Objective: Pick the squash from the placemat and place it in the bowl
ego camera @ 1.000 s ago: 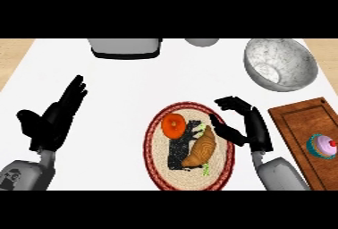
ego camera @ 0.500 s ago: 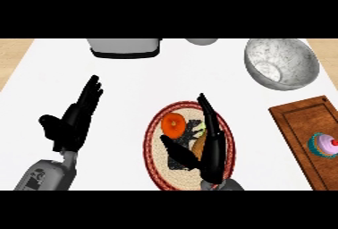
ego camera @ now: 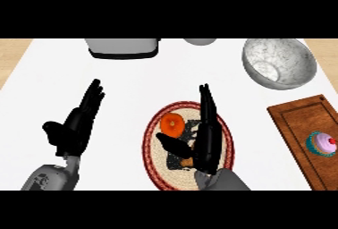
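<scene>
One orange fruit point(ego camera: 173, 125) beside squash point(ego camera: 187, 161), cupcake point(ego camera: 323, 144) apart

right hand point(ego camera: 206, 143) swung over placemat point(ego camera: 157, 169), covering squash point(ego camera: 187, 162)

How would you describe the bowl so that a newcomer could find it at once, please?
Start at the white counter and look to its far right corner, beyond the brown wooden board. There sits the round grey marbled bowl, the only deep, open vessel there.
</scene>
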Controlling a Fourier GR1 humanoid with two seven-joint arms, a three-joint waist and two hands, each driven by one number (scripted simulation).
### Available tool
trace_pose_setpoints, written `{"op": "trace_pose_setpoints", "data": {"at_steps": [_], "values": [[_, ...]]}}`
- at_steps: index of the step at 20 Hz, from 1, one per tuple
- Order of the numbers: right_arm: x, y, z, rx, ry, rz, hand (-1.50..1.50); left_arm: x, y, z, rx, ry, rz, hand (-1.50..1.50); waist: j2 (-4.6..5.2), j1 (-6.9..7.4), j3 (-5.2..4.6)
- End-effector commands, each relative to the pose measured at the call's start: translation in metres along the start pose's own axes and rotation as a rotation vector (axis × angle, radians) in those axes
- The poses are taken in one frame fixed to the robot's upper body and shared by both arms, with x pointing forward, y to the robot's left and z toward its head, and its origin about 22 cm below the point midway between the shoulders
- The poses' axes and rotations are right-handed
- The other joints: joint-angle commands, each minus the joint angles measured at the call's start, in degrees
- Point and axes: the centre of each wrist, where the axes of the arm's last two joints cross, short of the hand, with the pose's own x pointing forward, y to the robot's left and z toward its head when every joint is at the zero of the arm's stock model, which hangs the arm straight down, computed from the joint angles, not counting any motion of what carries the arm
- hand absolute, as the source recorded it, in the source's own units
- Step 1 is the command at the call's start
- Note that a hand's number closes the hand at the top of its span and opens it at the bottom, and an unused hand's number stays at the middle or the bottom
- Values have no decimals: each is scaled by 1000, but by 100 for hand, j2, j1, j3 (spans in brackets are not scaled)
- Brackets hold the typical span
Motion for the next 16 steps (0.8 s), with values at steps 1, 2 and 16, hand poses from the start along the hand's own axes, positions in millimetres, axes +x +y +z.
{"op": "trace_pose_setpoints", "data": {"at_steps": [1, 2, 16], "values": [[27, -5, -5, 57, 142, 76, -150, -12, -11, 1, 27, -10, -18, 0, 14, -40, 5], [38, -5, -14, 72, 181, 89, -150, 5, 5, -13, 12, -9, 3, 0, 21, -23, 4], [46, -3, -3, 236, 390, 197, -150, -13, -19, -9, -14, -7, 2, 0, 72, 77, 29]]}}
